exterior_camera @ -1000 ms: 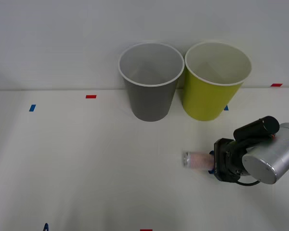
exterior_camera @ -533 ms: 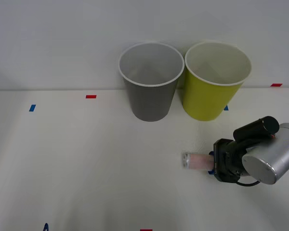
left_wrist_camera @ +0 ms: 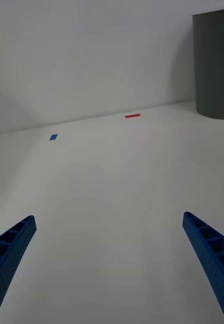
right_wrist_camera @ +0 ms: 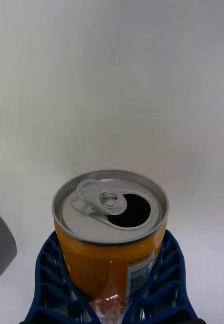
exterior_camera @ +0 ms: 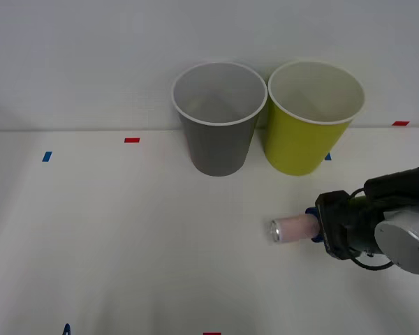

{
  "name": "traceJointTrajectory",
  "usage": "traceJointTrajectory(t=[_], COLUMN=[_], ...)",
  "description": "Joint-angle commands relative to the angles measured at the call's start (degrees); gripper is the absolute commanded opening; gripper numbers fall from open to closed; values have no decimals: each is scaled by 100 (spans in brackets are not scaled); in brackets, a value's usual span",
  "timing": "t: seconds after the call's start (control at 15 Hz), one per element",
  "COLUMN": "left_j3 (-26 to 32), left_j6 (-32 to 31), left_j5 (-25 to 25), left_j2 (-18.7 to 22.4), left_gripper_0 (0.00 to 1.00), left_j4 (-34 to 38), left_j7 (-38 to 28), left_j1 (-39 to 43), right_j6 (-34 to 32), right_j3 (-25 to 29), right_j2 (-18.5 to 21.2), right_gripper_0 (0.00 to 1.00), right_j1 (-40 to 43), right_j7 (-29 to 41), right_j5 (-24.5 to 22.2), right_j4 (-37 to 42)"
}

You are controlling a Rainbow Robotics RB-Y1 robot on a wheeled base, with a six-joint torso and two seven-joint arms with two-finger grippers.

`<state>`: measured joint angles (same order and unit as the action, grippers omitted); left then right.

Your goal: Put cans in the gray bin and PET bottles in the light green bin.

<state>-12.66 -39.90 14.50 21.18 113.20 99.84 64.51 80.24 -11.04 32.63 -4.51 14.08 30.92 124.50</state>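
A white table (exterior_camera: 112,230) runs back to a pale wall. The right gripper (exterior_camera: 314,226) is clamped on the can (exterior_camera: 291,228), which lies sideways between its blue fingers (right_wrist_camera: 165,276), its opened silver top facing back toward the wrist camera. Beyond the gripper stands the light green bin (exterior_camera: 307,118), and just left of that, farther off, the gray bin (exterior_camera: 218,118), the two side by side. The left gripper (left_wrist_camera: 112,263) hangs spread wide over bare table at the near left edge.
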Motion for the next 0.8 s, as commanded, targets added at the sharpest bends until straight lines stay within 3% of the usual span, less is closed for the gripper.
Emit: traceJointTrajectory(t=[0.07,0.47,0.8], left_j3=[0,0,0], left_j6=[0,0,0], left_j5=[0,0,0], left_j2=[0,0,0], left_gripper_0=[100,100,100], left_j4=[0,0,0], left_j7=[0,0,0], left_j1=[0,0,0], right_j6=[-132,-764,-1327], right_j3=[445,612,656], right_j2=[-583,-1611,-1910], right_gripper_0=[0,0,0], right_j1=[600,1171,1198], right_j7=[-1171,-3359,-5082], right_j5=[-464,-1484,-1923], right_j4=[751,1498,1726])
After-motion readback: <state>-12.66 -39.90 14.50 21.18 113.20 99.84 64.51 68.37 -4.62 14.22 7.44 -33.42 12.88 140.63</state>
